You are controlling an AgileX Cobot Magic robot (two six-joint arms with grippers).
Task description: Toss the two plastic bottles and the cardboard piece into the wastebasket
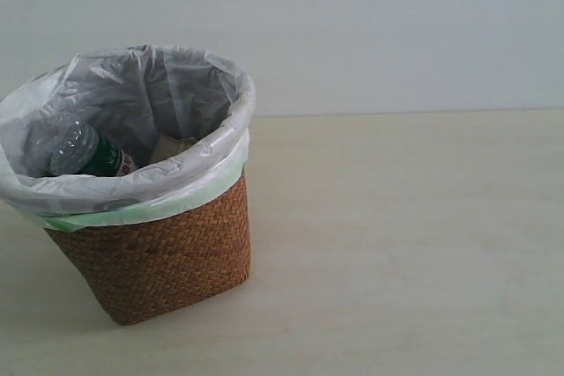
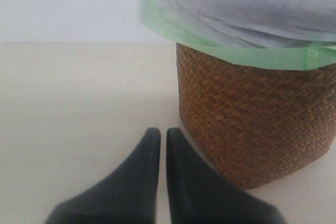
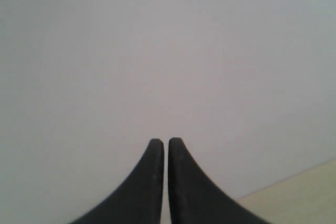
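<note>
The brown wicker wastebasket (image 1: 167, 257) with its white-and-green bag liner stands at the left of the exterior view. Inside it lies a clear plastic bottle (image 1: 84, 151) with a green-and-white label, and beside it a beige bit of the cardboard piece (image 1: 172, 147). The red-label bottle is hidden. Neither arm shows in the exterior view. My left gripper (image 2: 159, 132) is shut and empty, held level well above the table, short of the wastebasket (image 2: 257, 119). My right gripper (image 3: 166, 142) is shut and empty, facing the wall.
The pale wooden table (image 1: 405, 244) stretches to the right of the basket. A plain grey wall (image 1: 397, 24) runs behind it. A corner of the table (image 3: 299, 192) shows in the right wrist view.
</note>
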